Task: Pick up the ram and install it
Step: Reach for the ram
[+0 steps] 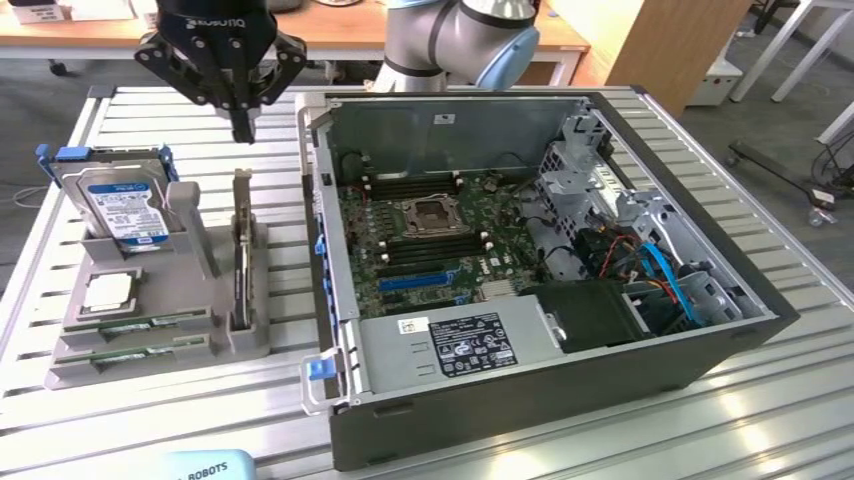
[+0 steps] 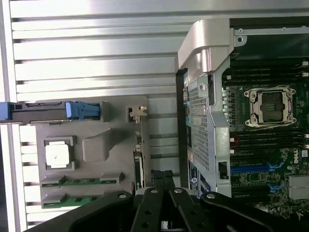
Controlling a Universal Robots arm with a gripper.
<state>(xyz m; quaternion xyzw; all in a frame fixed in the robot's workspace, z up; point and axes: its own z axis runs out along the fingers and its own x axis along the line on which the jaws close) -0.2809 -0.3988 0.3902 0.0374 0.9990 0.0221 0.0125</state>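
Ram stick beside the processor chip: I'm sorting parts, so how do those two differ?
The ram stick is long and narrow; the processor chip is square. The ram stick is green, the processor chip silver. Both rest in the grey holder.

Bright even light, perhaps overhead, glare on the table (image 2: 91, 9), computer case (image 1: 534, 410) dimmer inside

ram sticks (image 1: 134, 325) (image 1: 131, 353) 2 | processor chip (image 1: 110, 292) 1 | hard drive (image 1: 123, 208) 1 | expansion card (image 1: 240, 265) 1 | computer case (image 1: 534, 425) 1
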